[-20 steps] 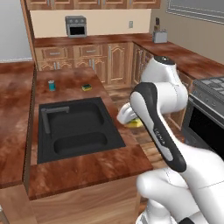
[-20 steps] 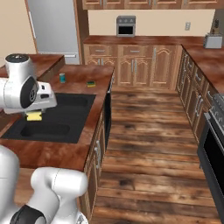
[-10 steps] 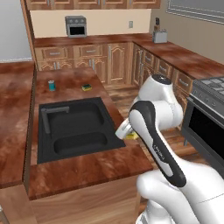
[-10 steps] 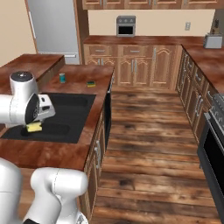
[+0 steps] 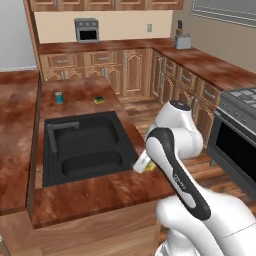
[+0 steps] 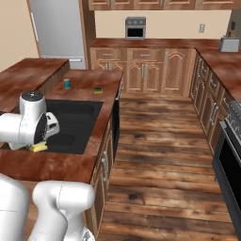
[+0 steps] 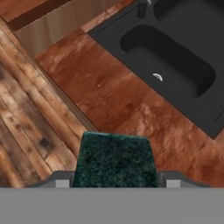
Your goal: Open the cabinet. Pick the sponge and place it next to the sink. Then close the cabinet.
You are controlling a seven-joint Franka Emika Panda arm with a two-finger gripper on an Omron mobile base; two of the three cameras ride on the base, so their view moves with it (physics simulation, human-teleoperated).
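Note:
My gripper (image 5: 145,164) is shut on the sponge (image 5: 149,165), a yellow block with a dark green face. It hangs low over the brown counter at the front right corner of the black sink (image 5: 85,145). From the right side the sponge (image 6: 38,147) sits under the white wrist, next to the sink (image 6: 70,123). Along the hand, the green face of the sponge (image 7: 114,157) fills the gap between the fingertips (image 7: 61,182), with counter and sink basin (image 7: 175,61) beyond. Whether it touches the counter I cannot tell. A strip of brown wall cabinet (image 5: 100,4) lines the top edge, cropped.
A second yellow-green sponge (image 5: 99,100) and a small teal cup (image 5: 59,97) stand on the counter behind the sink. The faucet (image 5: 59,131) rises at the sink's left. A stove (image 5: 240,125) stands on the right across a wooden floor aisle (image 6: 160,155).
The arm has come down and toward the counter's front, carrying the sponge from above the sink's right side to its front right corner.

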